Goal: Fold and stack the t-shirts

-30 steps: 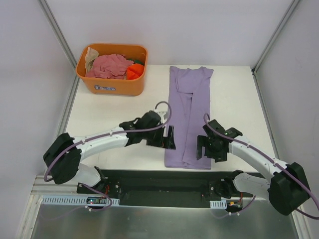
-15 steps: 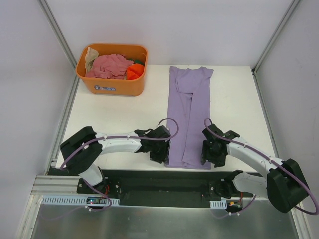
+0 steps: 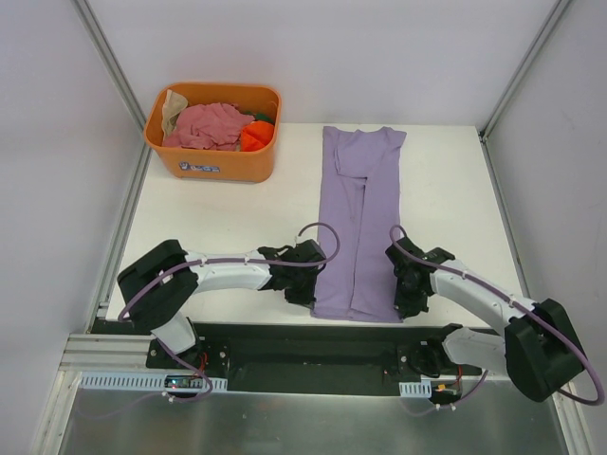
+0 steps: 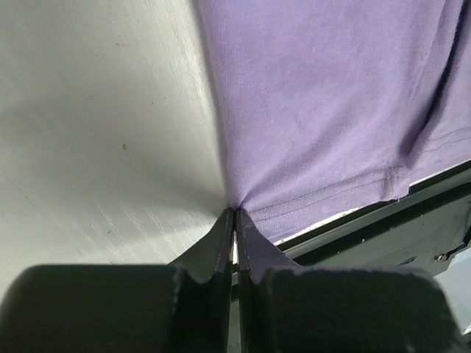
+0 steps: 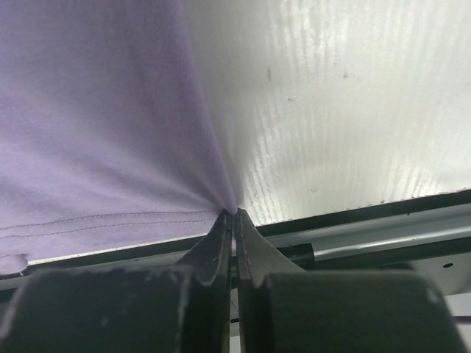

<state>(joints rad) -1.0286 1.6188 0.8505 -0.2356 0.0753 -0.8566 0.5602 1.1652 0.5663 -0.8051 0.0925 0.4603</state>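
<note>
Pinching hem corners: left gripper [image 4: 234,215] clamped on shirt [image 3: 358,223] corner nearer tub [image 3: 213,133], right gripper [image 5: 234,215] clamped on corner farther from tub. Shirt laid flat on surface [image 3: 209,227] right of tub, long axis stretching away from both grippers.

The lavender t-shirt [image 3: 365,190] is shown as soft, matt knitted cloth with a stitched hem. The table [image 3: 209,218] is surfaced in smooth white with a faint sheen and fine streaks. The tub [image 3: 237,163], upper left, is moulded in glossy orange plastic.
</note>
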